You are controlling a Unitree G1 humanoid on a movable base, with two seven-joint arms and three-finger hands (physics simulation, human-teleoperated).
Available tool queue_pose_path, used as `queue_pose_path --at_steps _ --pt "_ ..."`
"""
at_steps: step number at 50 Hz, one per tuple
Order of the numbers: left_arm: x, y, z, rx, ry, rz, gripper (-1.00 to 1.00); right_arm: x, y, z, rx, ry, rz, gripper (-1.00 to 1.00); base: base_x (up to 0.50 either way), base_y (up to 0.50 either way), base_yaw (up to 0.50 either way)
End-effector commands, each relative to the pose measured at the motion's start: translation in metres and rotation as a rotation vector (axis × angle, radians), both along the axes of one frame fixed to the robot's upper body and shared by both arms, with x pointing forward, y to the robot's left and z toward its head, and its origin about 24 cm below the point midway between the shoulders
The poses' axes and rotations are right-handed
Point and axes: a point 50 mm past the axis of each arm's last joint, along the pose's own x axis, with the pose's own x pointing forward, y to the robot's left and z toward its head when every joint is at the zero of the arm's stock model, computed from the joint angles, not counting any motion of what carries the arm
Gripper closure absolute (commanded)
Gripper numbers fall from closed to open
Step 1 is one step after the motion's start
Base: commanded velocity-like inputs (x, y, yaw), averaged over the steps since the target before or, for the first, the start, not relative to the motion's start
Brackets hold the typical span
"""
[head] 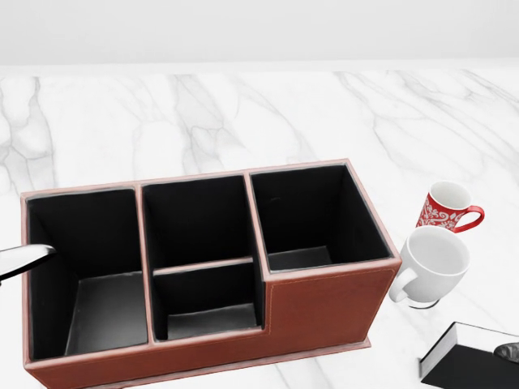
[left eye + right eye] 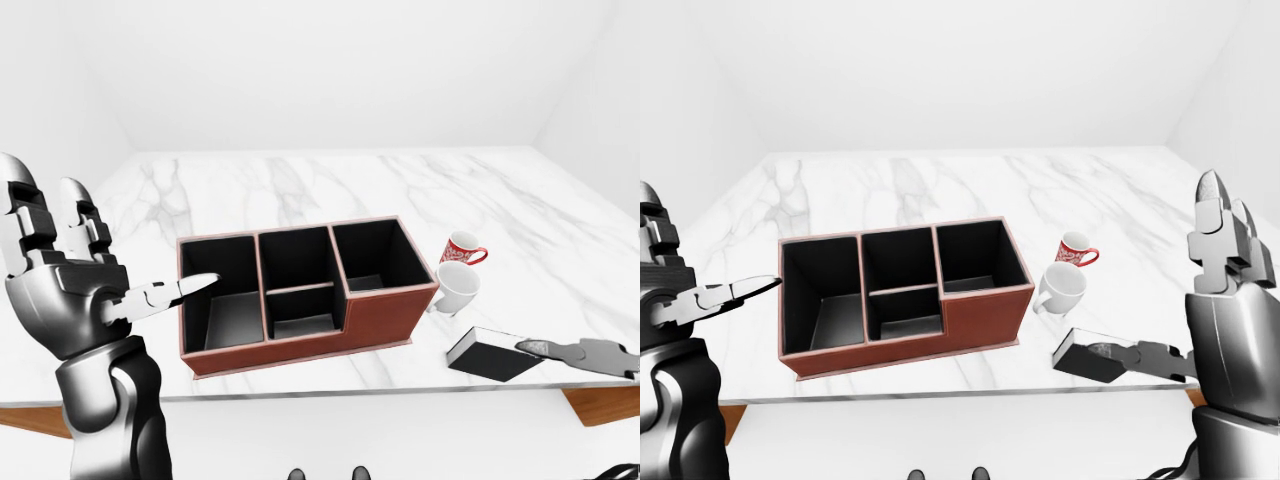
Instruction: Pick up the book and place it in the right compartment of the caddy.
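Black book (image 2: 1087, 356) apparently beneath open right robot hand (image 2: 1200, 300).

Caddy (image 1: 324, 304) on table (image 1: 243, 113); two mugs (image 1: 434, 259) just right of it; book (image 1: 466, 361) lower right.
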Motion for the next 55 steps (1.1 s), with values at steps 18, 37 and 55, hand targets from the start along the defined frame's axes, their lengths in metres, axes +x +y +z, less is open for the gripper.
queue_pose_path --at_steps 18,37,55 --pt "0.001 0.003 -0.002 -0.009 0.009 0.008 -1.00 -0.029 -0.027 -0.047 0.016 0.376 -0.112 -1.00 0.00 0.00 0.00" --pt "-0.001 0.004 0.002 0.006 -0.007 0.016 -1.00 -0.017 -0.044 -0.081 0.030 0.562 -0.157 -1.00 0.00 0.00 0.00" --pt "0.001 0.002 -0.002 0.010 0.012 0.013 -1.00 0.014 -0.052 -0.101 -0.017 0.694 -0.133 -1.00 0.00 0.00 0.00"
